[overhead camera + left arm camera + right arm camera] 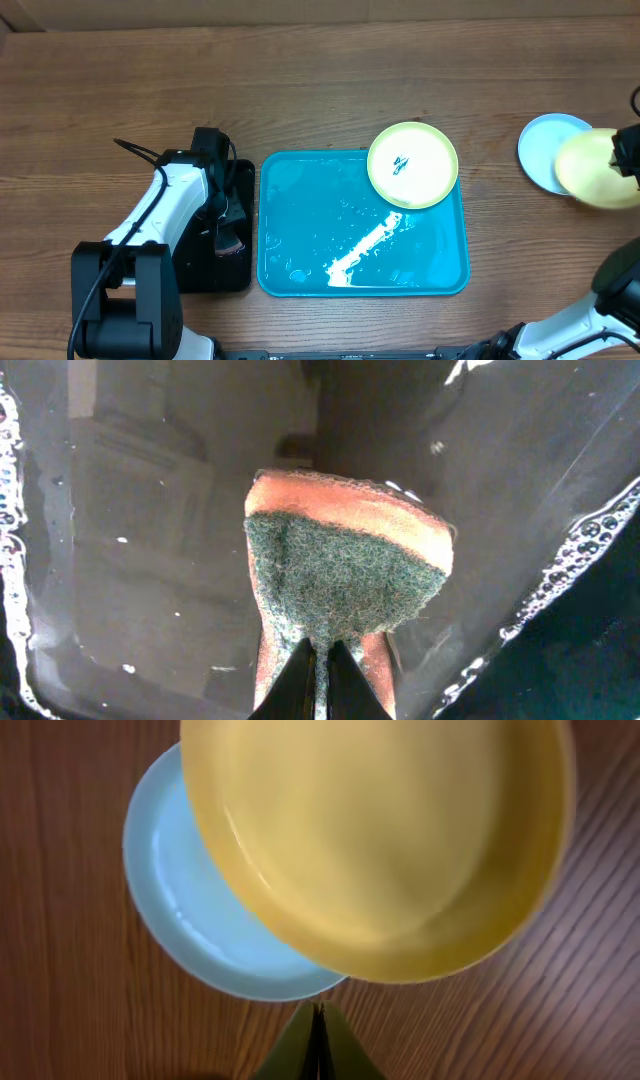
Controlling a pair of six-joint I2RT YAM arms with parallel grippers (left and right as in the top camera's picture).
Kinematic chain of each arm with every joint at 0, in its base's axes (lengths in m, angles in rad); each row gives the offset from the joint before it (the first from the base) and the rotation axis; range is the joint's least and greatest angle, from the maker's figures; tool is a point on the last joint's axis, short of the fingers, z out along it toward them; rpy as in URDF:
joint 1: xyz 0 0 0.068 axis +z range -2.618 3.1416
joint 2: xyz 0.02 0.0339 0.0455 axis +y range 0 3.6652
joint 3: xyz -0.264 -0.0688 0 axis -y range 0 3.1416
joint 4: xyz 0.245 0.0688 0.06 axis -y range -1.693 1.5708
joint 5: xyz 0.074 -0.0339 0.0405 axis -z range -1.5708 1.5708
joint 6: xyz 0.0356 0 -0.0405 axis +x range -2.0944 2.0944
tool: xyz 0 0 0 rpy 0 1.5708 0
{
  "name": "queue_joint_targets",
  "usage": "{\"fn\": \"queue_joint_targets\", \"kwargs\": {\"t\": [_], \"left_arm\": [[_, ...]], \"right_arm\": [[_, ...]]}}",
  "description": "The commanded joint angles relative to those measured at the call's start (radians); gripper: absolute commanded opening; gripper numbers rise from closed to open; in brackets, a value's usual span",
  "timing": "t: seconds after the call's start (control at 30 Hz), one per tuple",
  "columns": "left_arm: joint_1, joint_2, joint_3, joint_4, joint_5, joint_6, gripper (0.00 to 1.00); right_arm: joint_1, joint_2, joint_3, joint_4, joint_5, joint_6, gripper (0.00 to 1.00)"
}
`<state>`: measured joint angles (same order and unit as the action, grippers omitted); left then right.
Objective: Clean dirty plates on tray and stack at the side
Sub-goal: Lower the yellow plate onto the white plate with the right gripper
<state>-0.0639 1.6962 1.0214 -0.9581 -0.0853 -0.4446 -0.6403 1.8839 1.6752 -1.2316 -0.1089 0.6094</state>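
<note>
The cyan tray (300, 230) lies mid-table, wet with foam. A yellow-green plate (425, 175) with a dark smear rests on its far right corner, overhanging the rim. At the right, a pale blue plate (540, 150) (190, 910) lies on the table. A second yellow-green plate (590, 170) (380, 840) overlaps it, offset to one side. My right gripper (628, 150) (318, 1008) is shut, with its tips just short of that plate's rim. My left gripper (225, 215) (320, 645) is shut on a green-and-orange sponge (345, 560).
A black tray (245, 170) (150, 560) with soapy water sits left of the cyan tray, under the left gripper and sponge. The wooden table extends behind and to the far left. The right plates are near the table's right edge.
</note>
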Motion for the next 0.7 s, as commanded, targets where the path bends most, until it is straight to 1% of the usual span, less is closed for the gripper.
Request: {"fn": "queue_joint_targets", "kwargs": {"t": [0.0, 0.13, 0.27, 0.3, 0.33, 0.37, 0.4, 0.47, 0.53, 0.6, 0.67], "left_arm": [[-0.003, -0.019, -0.007, -0.003, 0.007, 0.015, 0.04], [-0.003, -0.019, -0.007, -0.008, 0.007, 0.015, 0.04], [-0.003, -0.019, -0.007, -0.011, 0.001, 0.015, 0.04], [-0.003, -0.019, -0.007, -0.011, 0.001, 0.015, 0.04], [-0.003, -0.019, -0.007, -0.011, 0.001, 0.015, 0.04], [-0.003, -0.019, -0.007, -0.013, 0.000, 0.015, 0.04], [-0.003, -0.019, -0.007, -0.013, 0.000, 0.016, 0.04], [-0.003, -0.019, -0.007, -0.013, 0.000, 0.016, 0.05], [-0.003, -0.019, -0.007, -0.013, 0.000, 0.016, 0.04], [-0.003, -0.019, -0.007, -0.013, 0.000, 0.019, 0.04], [-0.003, -0.019, -0.007, -0.013, 0.000, 0.019, 0.04]], "right_arm": [[-0.024, 0.010, 0.026, 0.004, 0.048, 0.010, 0.04], [-0.021, 0.036, 0.026, 0.005, 0.041, -0.032, 0.04], [-0.004, 0.055, 0.026, 0.008, 0.047, -0.034, 0.04], [-0.001, 0.059, 0.026, 0.011, 0.050, -0.034, 0.08], [0.001, 0.063, 0.025, 0.011, 0.056, -0.034, 0.21], [0.002, 0.067, 0.024, 0.012, 0.060, -0.034, 0.32], [0.003, 0.072, 0.024, 0.012, 0.064, -0.034, 0.40], [0.003, 0.086, 0.024, 0.009, 0.064, -0.035, 0.42], [0.003, 0.097, 0.023, 0.008, 0.063, -0.037, 0.52], [0.008, 0.109, 0.019, 0.018, 0.063, -0.055, 0.52], [0.014, 0.125, 0.014, 0.032, 0.063, -0.069, 0.45]]}}
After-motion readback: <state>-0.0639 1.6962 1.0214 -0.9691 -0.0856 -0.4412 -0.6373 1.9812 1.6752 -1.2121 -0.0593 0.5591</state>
